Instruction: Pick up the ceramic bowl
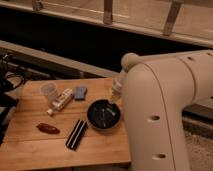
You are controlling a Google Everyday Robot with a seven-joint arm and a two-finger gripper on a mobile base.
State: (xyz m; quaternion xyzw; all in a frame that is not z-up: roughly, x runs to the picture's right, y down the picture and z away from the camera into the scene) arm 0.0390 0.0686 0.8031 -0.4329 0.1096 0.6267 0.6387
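Note:
The ceramic bowl [102, 115] is round, shallow and glossy black with faint light streaks inside. It sits on the wooden table [35, 150] toward the right side. My gripper [116, 90] hangs at the end of the big white arm [165, 110], just behind and to the right of the bowl, above its far rim. Nothing shows in the gripper.
A small translucent cup [48, 90], a white bottle lying flat [60, 100] and a blue object [80, 92] lie at the back left. A red-brown item [48, 128] and a black rectangular item [76, 134] lie in front. Cables and dark gear [7, 82] stand at left.

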